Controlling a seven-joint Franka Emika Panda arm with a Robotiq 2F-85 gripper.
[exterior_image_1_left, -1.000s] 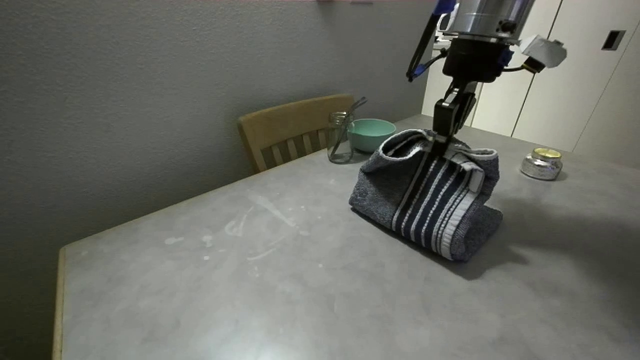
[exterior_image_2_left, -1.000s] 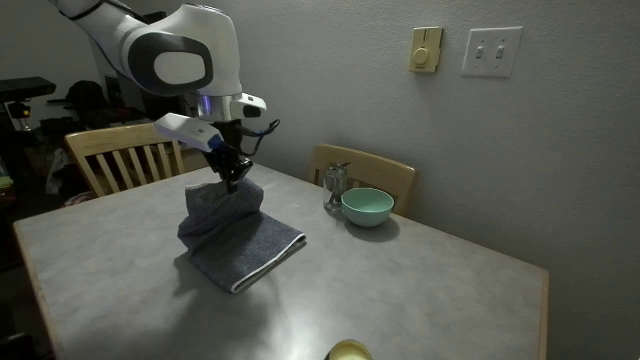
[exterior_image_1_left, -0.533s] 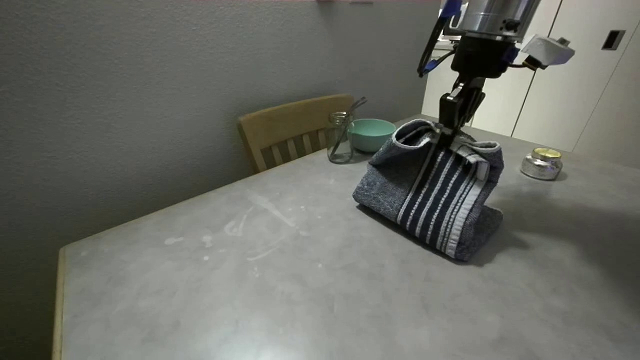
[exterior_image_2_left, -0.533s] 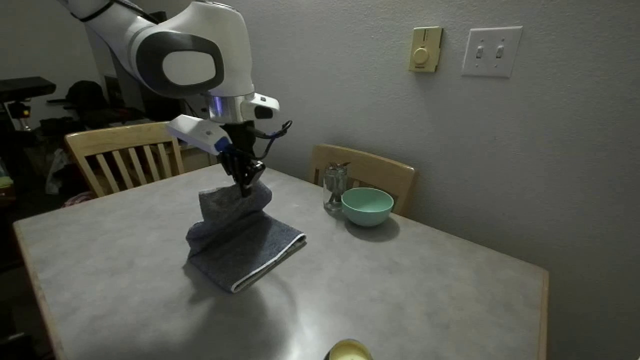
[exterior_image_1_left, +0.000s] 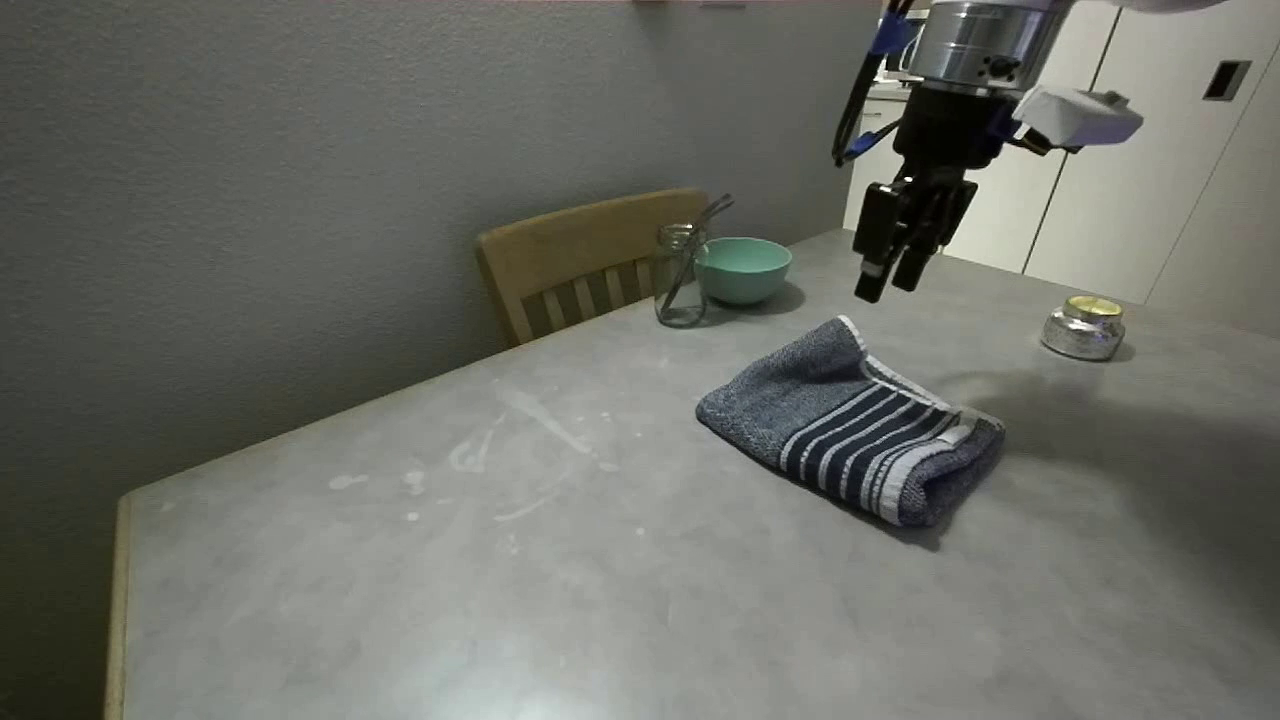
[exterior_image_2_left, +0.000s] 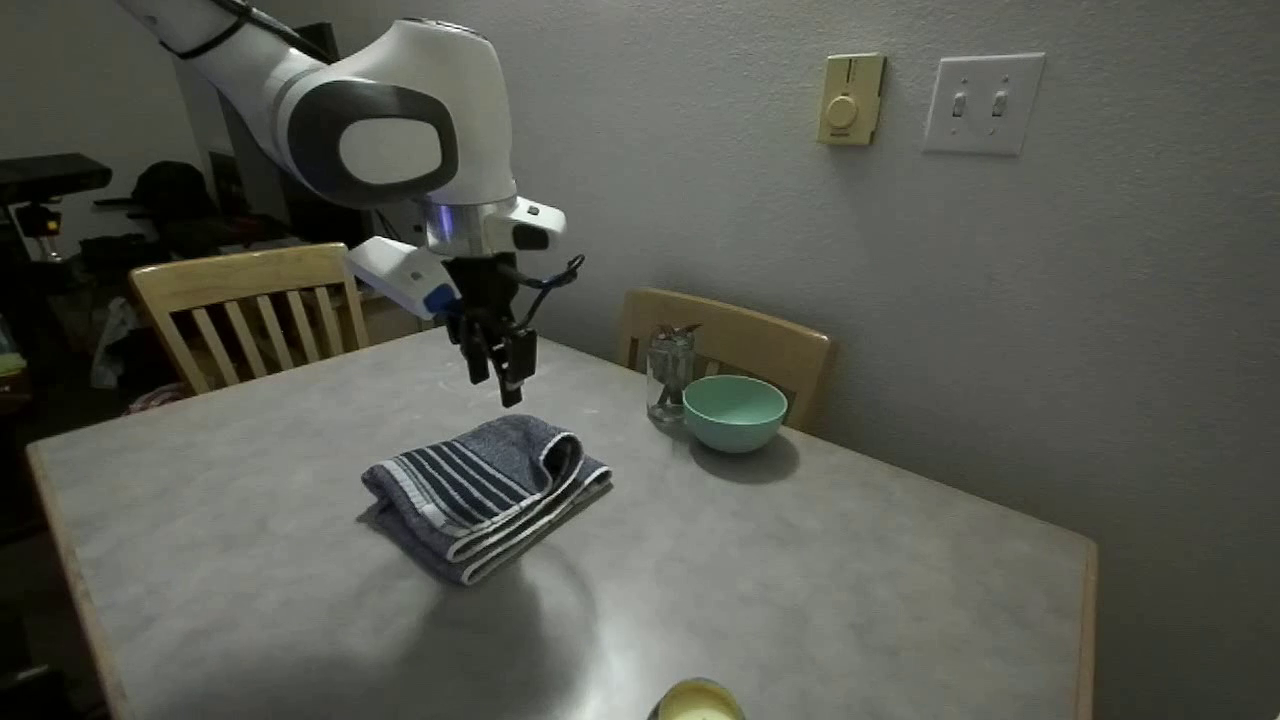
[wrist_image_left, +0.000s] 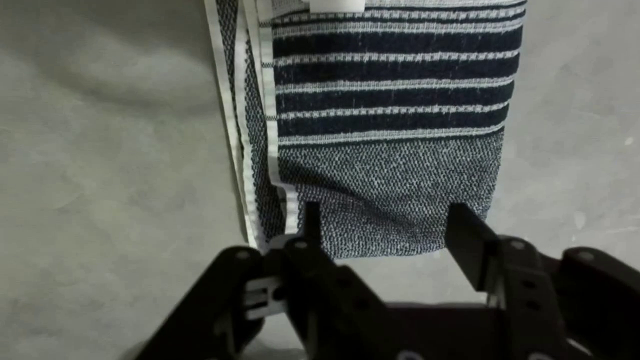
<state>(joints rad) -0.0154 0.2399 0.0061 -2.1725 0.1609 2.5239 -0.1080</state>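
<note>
A blue-grey towel with navy and white stripes lies folded in layers on the grey table, in both exterior views (exterior_image_1_left: 850, 420) (exterior_image_2_left: 470, 480). One edge of its top layer bulges up in a soft curl. Just above that raised edge is my gripper (exterior_image_1_left: 889, 284), open and apart from the cloth, with nothing between its fingers. The wrist view looks down on the striped towel (wrist_image_left: 395, 165), with the two fingertips (wrist_image_left: 457, 225) standing wide over its plain end. White-trimmed layers show along the towel's left side there.
A green bowl (exterior_image_2_left: 735, 415) and a glass jar (exterior_image_2_left: 670, 375) holding utensils stand by the table edge near a wooden chair (exterior_image_1_left: 590, 235). A silvery jar with a yellow top (exterior_image_1_left: 1084, 328) sits on the table (exterior_image_1_left: 500, 600). Another chair (exterior_image_2_left: 250, 290) stands behind the table.
The gripper was shut on the towel's lifted end and shifted slightly with it. Now the jaws have opened, and the towel's end has dropped onto the lower layers, stripes facing up.
</note>
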